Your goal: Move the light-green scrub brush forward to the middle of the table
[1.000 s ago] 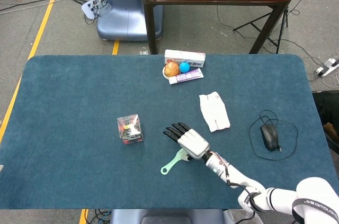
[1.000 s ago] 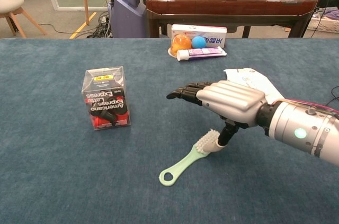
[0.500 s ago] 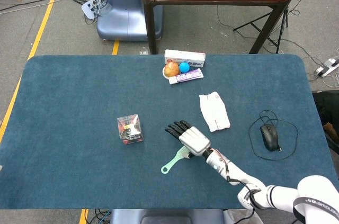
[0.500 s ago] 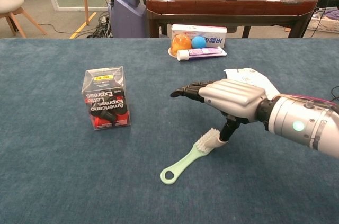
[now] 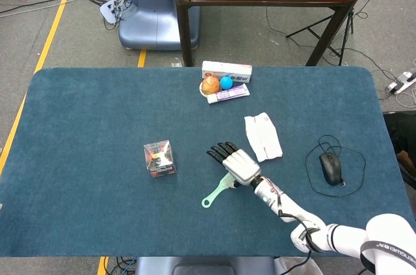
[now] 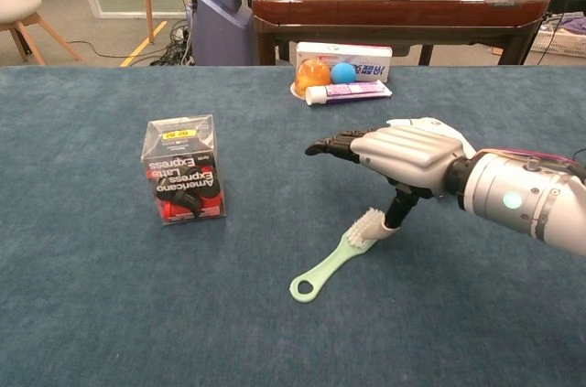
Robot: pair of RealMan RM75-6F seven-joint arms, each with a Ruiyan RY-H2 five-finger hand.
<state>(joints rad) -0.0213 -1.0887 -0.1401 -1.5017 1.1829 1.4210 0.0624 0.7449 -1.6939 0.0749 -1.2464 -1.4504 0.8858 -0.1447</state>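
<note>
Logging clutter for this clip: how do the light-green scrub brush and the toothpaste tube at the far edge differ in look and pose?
The scrub brush is pale green with a ring-ended handle and white bristles; the toothpaste tube is white and purple. The brush lies diagonally near the table's middle with the right hand touching its bristle end; the tube lies crosswise at the far edge, untouched, beside a white box. Both lie flat on the blue cloth.

The right robot hand [image 6: 403,156] has slid forward across the counter [image 5: 97,125], away from the near edge and slightly to the right. The light-green scrub brush [image 6: 337,258] has gone along with it, its bristle head under the thumb, so its ring end now lies farther from the near edge than a second ago.
</note>
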